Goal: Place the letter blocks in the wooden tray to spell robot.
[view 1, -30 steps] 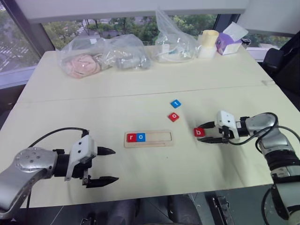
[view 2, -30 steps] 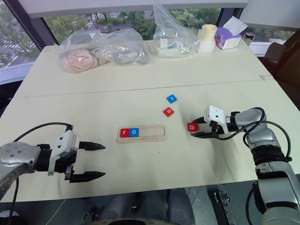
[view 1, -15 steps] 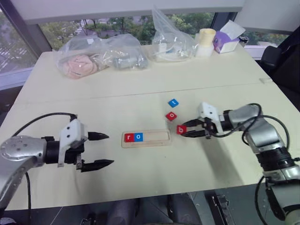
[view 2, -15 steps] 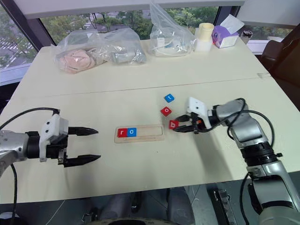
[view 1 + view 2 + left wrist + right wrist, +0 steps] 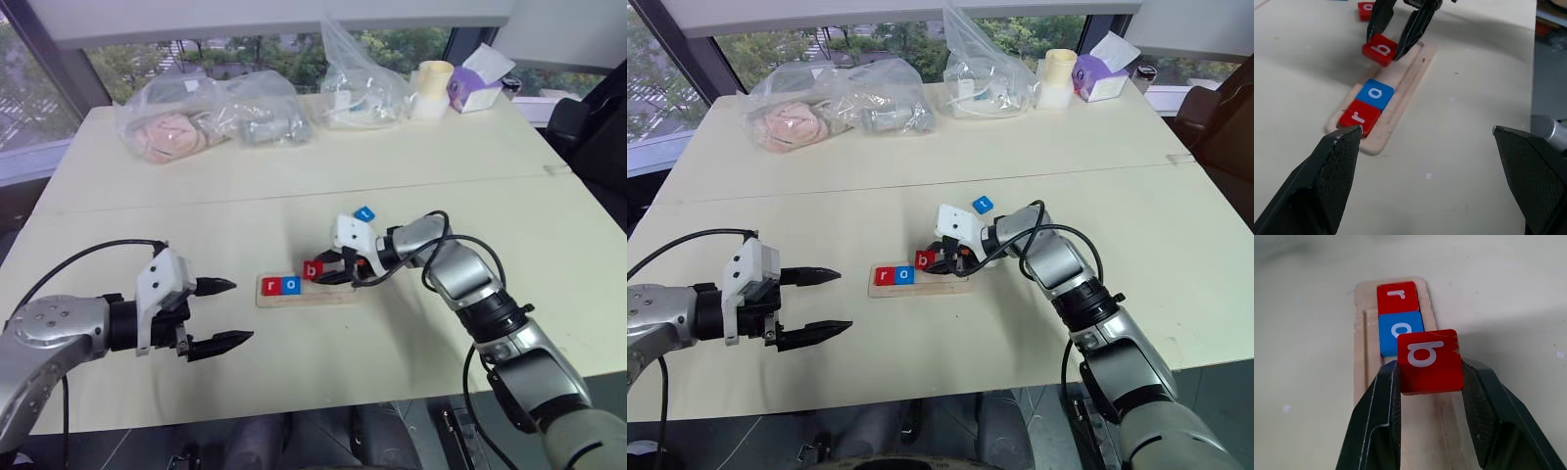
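Note:
The wooden tray (image 5: pixel 333 293) lies at the table's middle. A red r block (image 5: pixel 270 286) and a blue o block (image 5: pixel 290 286) sit in its left end. My right gripper (image 5: pixel 321 275) is shut on the red b block (image 5: pixel 1429 361) and holds it just above the tray, beside the blue o. A blue t block (image 5: pixel 364 212) lies behind the right hand. The edge of another red block (image 5: pixel 1366 7) shows past the right gripper. My left gripper (image 5: pixel 235 311) hovers open and empty left of the tray.
Clear plastic bags (image 5: pixel 206 113) with bundled items, a pale cup (image 5: pixel 436 83) and a purple tissue box (image 5: pixel 475 83) stand along the table's far edge. A seam (image 5: pixel 294 201) crosses the tabletop behind the tray.
My right gripper has carried the red b block leftward from the bare table right of the tray to over the tray. The left gripper has stayed open and risen slightly.

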Available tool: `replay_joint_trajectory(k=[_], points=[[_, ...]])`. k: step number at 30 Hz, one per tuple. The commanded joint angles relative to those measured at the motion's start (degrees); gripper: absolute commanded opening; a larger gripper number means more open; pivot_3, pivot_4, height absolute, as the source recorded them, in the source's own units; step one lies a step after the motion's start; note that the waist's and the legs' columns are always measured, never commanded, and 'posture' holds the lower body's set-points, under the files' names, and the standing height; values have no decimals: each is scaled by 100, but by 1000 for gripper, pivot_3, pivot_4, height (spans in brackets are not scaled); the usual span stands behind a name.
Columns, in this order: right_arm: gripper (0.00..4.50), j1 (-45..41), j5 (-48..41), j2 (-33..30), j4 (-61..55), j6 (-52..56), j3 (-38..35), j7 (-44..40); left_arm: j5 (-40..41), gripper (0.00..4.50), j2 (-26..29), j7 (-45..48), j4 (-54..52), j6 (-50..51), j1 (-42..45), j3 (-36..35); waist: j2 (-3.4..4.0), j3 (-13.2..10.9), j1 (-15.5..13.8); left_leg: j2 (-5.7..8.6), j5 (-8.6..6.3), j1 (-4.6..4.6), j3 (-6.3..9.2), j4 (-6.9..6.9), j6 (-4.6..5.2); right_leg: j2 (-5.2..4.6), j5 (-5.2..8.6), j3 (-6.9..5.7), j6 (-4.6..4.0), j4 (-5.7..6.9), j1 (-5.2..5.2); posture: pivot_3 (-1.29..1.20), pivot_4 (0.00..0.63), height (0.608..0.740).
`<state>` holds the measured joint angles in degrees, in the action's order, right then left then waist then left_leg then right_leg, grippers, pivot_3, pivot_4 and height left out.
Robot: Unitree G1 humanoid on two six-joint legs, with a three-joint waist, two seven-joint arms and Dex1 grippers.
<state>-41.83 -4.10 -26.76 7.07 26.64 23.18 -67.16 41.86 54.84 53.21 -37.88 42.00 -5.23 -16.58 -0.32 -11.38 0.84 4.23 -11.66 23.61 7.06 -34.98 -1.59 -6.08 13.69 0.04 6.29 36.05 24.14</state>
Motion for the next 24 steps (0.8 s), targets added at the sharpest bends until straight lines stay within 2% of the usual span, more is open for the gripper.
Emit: replay_joint_trajectory(k=[1, 24], points=[[1144, -158, 2, 85, -106, -63, 23, -6, 42, 4500, -20, -98, -103, -8, 51, -31, 0, 0, 2, -4, 1, 0, 0, 0, -2, 5, -2, 0, -3, 0, 1, 0, 150, 740], [1144, 71, 219, 158, 30, -415, 221, 4, -199, 4500, -30, -18, 78, -256, 42, 249, 0, 0, 6, -10, 3, 0, -25, 0, -5, 13, -6, 5, -10, 1, 5, 0, 150, 740]])
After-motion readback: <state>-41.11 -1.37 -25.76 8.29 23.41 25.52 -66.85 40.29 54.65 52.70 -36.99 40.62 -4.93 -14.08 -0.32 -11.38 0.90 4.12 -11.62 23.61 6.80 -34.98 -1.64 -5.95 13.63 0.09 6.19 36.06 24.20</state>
